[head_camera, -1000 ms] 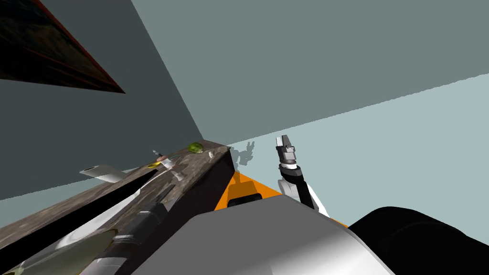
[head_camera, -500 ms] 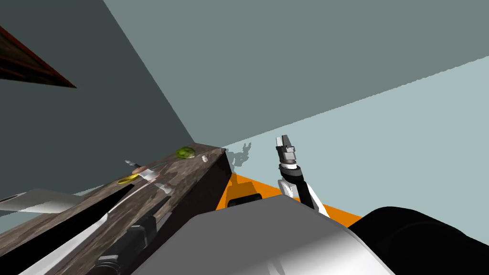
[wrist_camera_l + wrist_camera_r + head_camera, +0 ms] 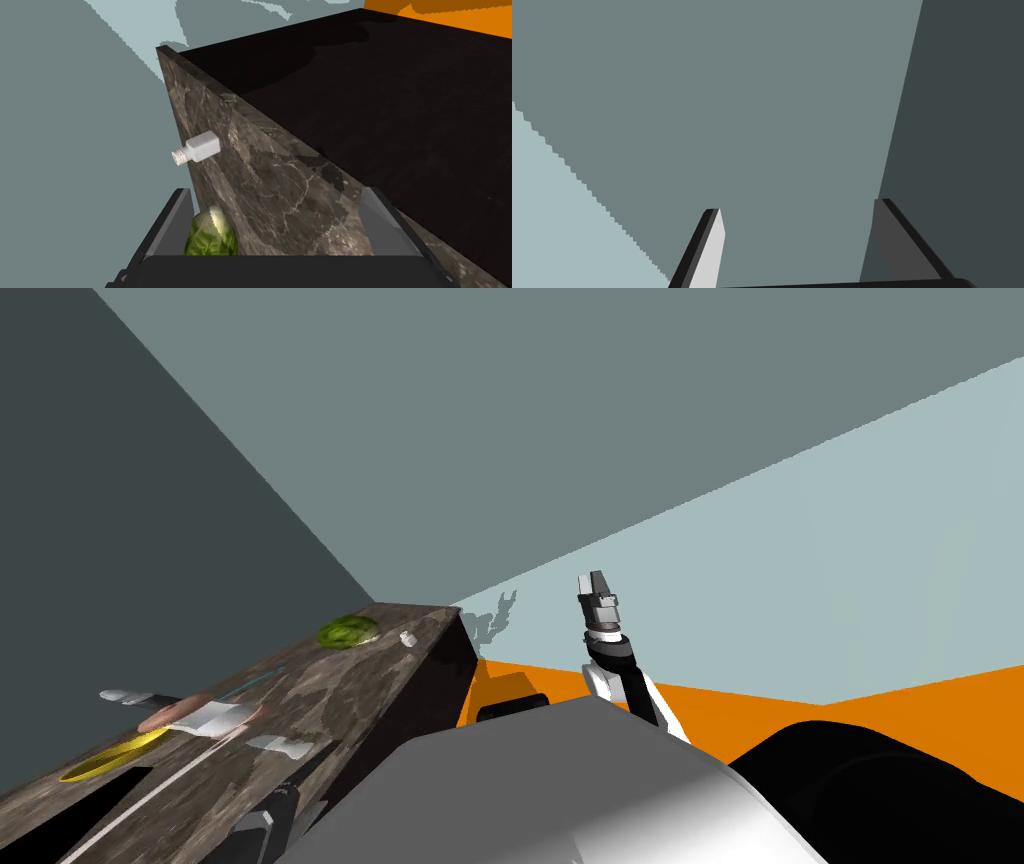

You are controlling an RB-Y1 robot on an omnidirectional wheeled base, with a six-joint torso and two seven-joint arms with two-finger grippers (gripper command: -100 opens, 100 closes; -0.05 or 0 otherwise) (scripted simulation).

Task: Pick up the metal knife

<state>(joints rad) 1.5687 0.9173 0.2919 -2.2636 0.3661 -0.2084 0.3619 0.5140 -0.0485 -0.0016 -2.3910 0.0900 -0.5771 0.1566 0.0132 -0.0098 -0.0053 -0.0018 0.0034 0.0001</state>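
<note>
So, where is the knife [image 3: 125, 696] being logged?
– On the marbled counter [image 3: 340, 688], at its wall-side edge, just beside a pink item [image 3: 185, 713] and near a yellow ring [image 3: 130, 748]; well apart from the lettuce [image 3: 347, 632].
– And the left gripper [image 3: 272, 192]?
– Being held wide and empty at the counter's end. Lettuce by one finger, white bottle [image 3: 197, 148] beyond. Knife well apart from it.
– Right gripper [image 3: 597, 585]?
– Being held raised beside the counter, fingers spread, nothing between.
</note>
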